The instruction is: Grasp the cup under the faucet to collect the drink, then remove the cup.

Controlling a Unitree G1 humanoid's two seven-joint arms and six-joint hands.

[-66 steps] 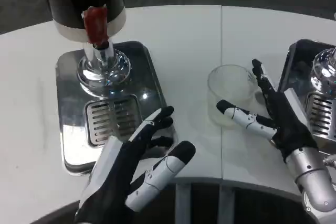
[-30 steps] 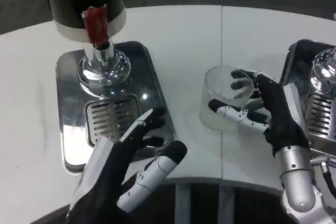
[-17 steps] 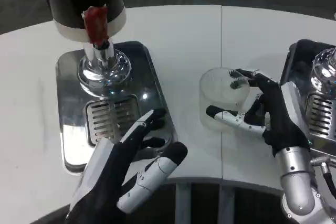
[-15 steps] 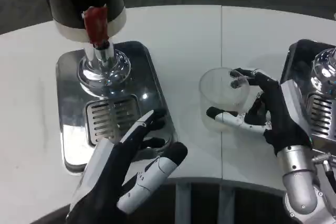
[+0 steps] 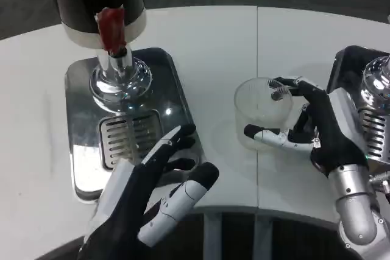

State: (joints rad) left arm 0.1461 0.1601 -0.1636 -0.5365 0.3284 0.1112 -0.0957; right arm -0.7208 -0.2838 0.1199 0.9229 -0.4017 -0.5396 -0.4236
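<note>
The clear cup (image 5: 263, 112) stands upright on the white tabletop (image 5: 219, 41) at about three o'clock from the dispenser's steel drip tray (image 5: 85, 156), well apart from the red-handled faucet (image 5: 111, 31). The right robot hand (image 5: 314, 129) wraps the cup from its three o'clock side, fingers curled around the far wall and thumb against the near wall. The left robot hand (image 5: 149, 196) hovers at the tray's six o'clock edge, fingers apart and holding nothing.

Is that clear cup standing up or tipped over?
Upright: the clear cup stands on its base, rim facing up, in the right hand.
</note>
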